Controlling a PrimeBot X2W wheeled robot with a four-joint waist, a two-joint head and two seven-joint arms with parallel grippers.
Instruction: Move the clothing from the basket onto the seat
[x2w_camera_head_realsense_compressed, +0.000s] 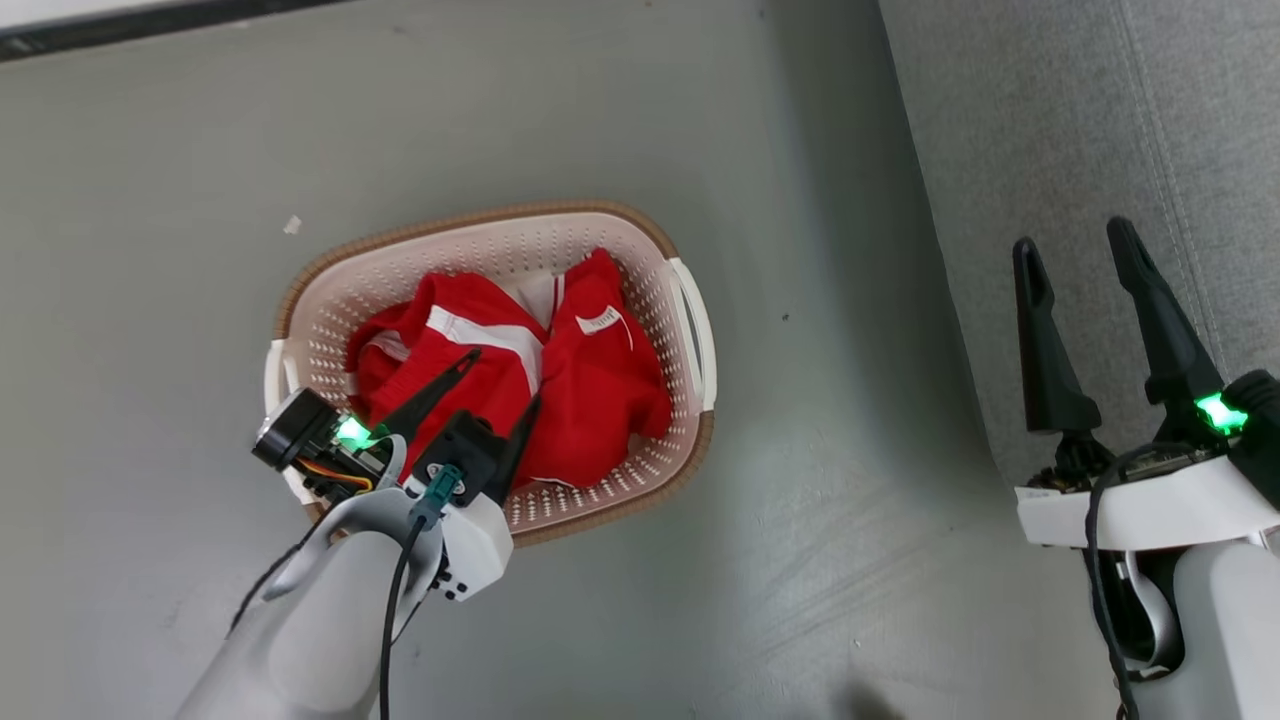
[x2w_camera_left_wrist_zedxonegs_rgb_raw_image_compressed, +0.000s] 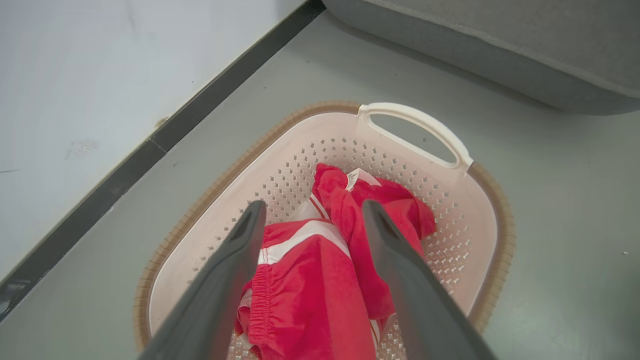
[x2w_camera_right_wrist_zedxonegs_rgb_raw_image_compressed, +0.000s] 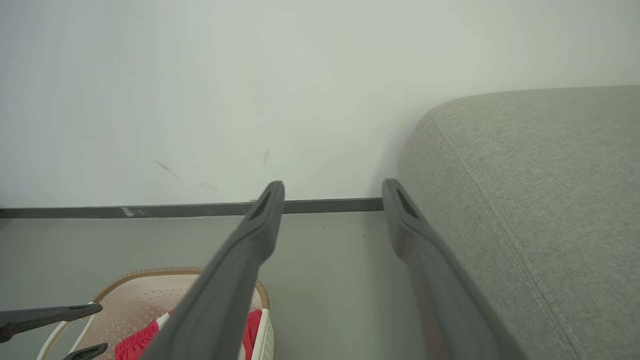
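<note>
The cream basket (x2w_camera_head_realsense_compressed: 600, 235) with its brown rim stands on the grey floor, and two bright red garments (x2w_camera_head_realsense_compressed: 520, 375) with white stripes lie crumpled inside it. My left gripper (x2w_camera_head_realsense_compressed: 505, 378) hangs open just above the left garment (x2w_camera_left_wrist_zedxonegs_rgb_raw_image_compressed: 305, 295), its fingers spread over the red cloth with nothing held. The basket's white handle (x2w_camera_left_wrist_zedxonegs_rgb_raw_image_compressed: 415, 120) is at the far end in the left wrist view. The grey seat (x2w_camera_head_realsense_compressed: 1100, 150) fills the right side. My right gripper (x2w_camera_head_realsense_compressed: 1075, 245) is open and empty over the seat's edge (x2w_camera_right_wrist_zedxonegs_rgb_raw_image_compressed: 525, 200).
A white wall with a dark baseboard (x2w_camera_right_wrist_zedxonegs_rgb_raw_image_compressed: 150, 210) runs behind the basket. Grey floor (x2w_camera_head_realsense_compressed: 830, 450) separates the basket from the seat. A small white scrap (x2w_camera_head_realsense_compressed: 291, 225) lies on the floor beyond the basket.
</note>
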